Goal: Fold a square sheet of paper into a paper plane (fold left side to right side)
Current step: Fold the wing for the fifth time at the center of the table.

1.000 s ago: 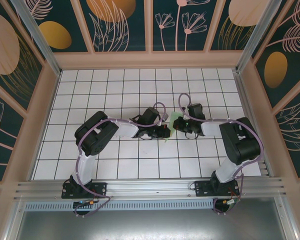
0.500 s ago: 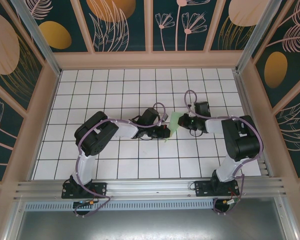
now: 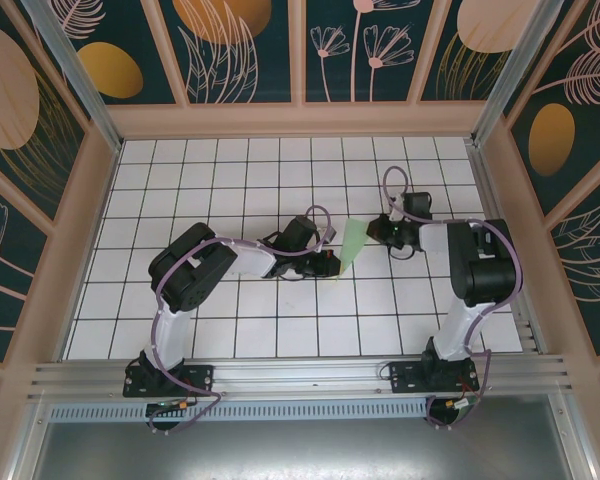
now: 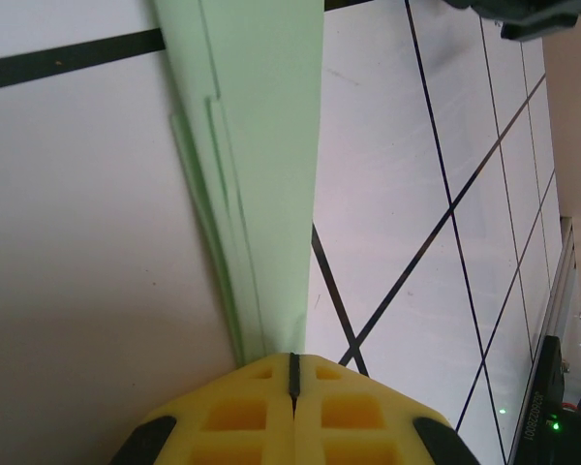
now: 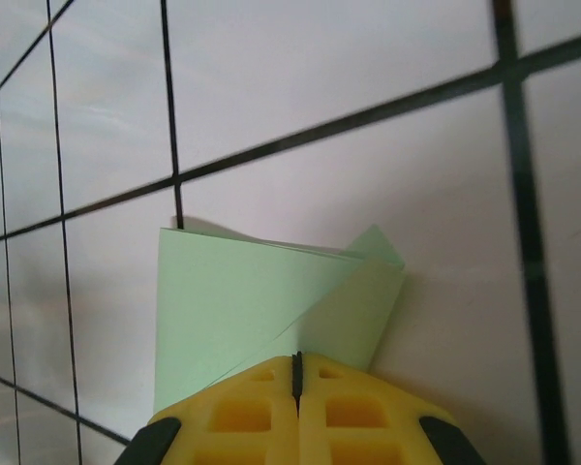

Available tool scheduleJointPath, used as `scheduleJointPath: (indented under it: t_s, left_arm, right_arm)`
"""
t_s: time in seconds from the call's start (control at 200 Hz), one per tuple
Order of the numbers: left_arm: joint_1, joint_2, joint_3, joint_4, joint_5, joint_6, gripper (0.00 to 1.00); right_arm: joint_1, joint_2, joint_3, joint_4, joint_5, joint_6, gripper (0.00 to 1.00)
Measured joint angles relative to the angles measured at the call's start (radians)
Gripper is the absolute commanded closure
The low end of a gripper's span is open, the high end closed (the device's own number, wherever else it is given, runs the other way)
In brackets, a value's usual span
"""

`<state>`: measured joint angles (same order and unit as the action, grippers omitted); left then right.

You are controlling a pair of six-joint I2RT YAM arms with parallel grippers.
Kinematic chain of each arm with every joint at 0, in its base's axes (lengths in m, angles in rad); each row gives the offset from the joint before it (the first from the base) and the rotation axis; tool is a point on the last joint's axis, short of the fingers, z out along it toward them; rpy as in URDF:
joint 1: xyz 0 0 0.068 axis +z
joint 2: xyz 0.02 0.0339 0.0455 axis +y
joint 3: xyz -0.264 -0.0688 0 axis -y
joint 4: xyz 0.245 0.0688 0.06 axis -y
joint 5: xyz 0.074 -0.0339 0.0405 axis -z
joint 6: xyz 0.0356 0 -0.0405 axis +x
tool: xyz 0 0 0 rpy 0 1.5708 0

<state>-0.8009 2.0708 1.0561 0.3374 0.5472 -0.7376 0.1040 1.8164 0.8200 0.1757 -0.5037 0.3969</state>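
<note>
The pale-green sheet of paper lies near the table's middle, folded into a slim pointed dart shape, the paper plane. My left gripper is shut, its yellow tips at the narrow near end of the paper; layered creases run away from them. My right gripper is shut at the paper's right side. In the right wrist view its tips sit over the near edge of the wide end, where a flap stands slightly raised. I cannot tell whether either gripper pinches the paper or only rests on it.
The white grid table stretches around the paper. Patterned walls enclose the back and sides. A metal rail with both arm bases runs along the near edge.
My right gripper has slid to the right, off the top of the paper to its right edge, uncovering more of the green sheet. The left gripper has stayed in place.
</note>
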Motion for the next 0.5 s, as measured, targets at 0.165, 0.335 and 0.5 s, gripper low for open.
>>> scheduleJointPath:
  t_s: [0.165, 0.335, 0.5]
  left_arm:
    - [0.0, -0.001, -0.002, 0.003, 0.0, 0.0, 0.98]
    - [-0.004, -0.025, -0.034, 0.025, -0.032, 0.0, 0.98]
    - [0.017, -0.133, -0.131, -0.049, -0.083, 0.002, 0.96]
  right_arm:
    - [-0.034, 0.021, 0.026, 0.0, -0.011, 0.0, 1.0]
    - [-0.037, 0.026, 0.035, -0.013, -0.015, -0.009, 1.0]
    - [-0.019, 0.026, 0.036, -0.018, -0.015, -0.025, 1.0]
